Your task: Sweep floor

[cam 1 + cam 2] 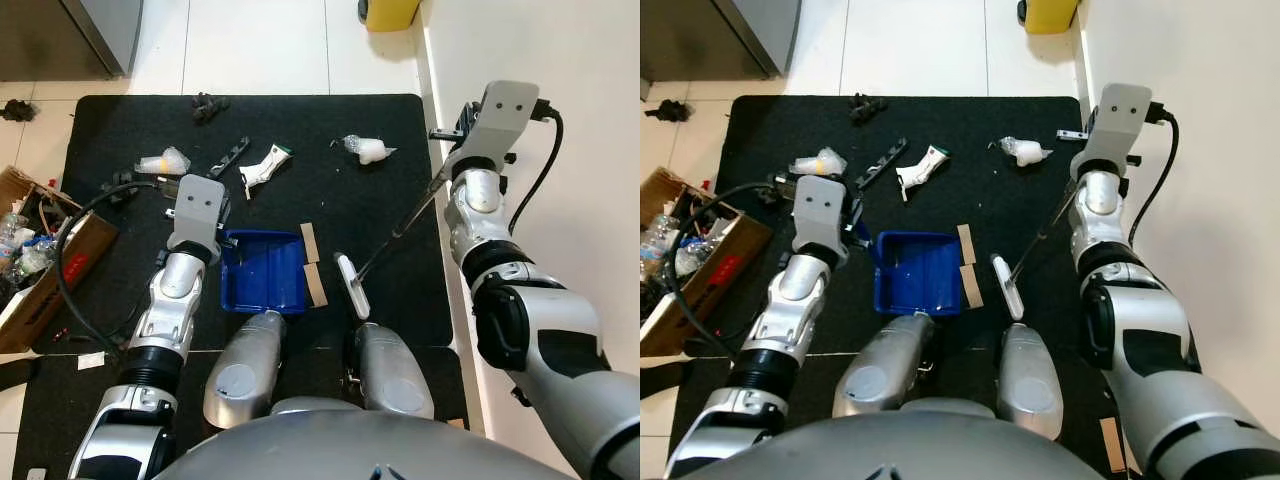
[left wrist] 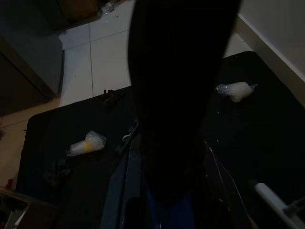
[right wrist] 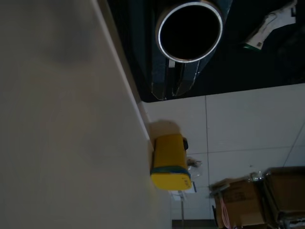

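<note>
My left gripper (image 1: pixel 220 240) is high over the black mat (image 1: pixel 400 230), shut on the handle of a blue dustpan (image 1: pixel 262 270) that lies in front of my knees. To the right, near the wall, my right gripper (image 1: pixel 447 150) is shut on the thin metal handle (image 1: pixel 400 225) of a broom; its tube end (image 3: pixel 189 31) is close to the right wrist camera. The white broom head (image 1: pixel 352 285) rests on the mat just right of the dustpan. Litter lies beyond: a white tube (image 1: pixel 265 168), a plastic wad (image 1: pixel 368 148), a crumpled wrapper (image 1: pixel 165 160) and a black strip (image 1: pixel 230 155).
Two brown cardboard strips (image 1: pixel 312 265) lie against the dustpan's right side. An open cardboard box of rubbish (image 1: pixel 40 270) stands at the mat's left edge. A white wall (image 1: pixel 560 60) runs along the right, with a yellow bin (image 1: pixel 390 12) at its far end. A grey cabinet (image 1: pixel 60 35) is far left.
</note>
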Robot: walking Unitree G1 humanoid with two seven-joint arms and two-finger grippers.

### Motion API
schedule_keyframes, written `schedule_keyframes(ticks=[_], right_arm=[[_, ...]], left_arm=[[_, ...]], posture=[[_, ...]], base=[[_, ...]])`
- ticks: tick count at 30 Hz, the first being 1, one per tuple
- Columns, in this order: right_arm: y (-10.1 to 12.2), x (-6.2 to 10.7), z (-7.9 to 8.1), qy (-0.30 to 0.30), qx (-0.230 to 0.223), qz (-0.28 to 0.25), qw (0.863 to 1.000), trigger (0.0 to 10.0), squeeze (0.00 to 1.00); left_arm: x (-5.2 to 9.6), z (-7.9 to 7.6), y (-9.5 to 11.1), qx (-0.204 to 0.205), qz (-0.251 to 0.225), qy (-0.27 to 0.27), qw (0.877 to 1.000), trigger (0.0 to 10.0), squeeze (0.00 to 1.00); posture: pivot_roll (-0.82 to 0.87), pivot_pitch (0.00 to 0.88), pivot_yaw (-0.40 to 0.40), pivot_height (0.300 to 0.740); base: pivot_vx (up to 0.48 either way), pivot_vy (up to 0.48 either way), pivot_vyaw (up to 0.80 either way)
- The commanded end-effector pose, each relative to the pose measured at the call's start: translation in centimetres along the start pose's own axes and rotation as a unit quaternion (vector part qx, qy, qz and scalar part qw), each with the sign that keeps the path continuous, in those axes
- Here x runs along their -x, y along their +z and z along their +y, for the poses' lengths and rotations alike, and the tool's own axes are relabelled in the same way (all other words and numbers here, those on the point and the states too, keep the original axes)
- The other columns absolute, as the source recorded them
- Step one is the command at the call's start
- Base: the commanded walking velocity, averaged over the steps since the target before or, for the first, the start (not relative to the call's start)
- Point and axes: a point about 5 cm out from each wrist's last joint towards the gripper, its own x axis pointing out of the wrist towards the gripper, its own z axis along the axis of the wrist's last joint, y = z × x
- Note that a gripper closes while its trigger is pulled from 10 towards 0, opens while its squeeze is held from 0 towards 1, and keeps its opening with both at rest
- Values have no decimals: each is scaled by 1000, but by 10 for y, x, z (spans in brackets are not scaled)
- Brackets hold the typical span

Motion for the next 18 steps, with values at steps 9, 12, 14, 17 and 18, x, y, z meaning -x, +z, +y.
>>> schedule_keyframes(ticks=[9,12,14,17,18], right_arm=[[-6,1,29,10,-151,48,987,10000,0],[-5,1,39,28,-187,52,981,10000,0],[-3,1,45,43,-206,50,976,10000,0],[-1,1,48,52,-213,46,975,10000,0],[1,0,49,54,-218,42,974,10000,0]], left_arm=[[8,9,-4,-31,23,4,999,10000,0],[7,10,-4,-33,23,3,999,10000,0],[7,10,-4,-34,24,2,999,10000,0],[7,10,-4,-34,26,0,999,10000,0],[7,10,-3,-34,27,0,999,10000,0]], posture=[[236,131,-5,740],[231,130,-1,740],[226,129,-1,740],[226,129,-1,740],[226,129,-1,740]], base=[[0,0,0],[0,0,0],[0,0,0],[0,0,0],[0,0,0]])
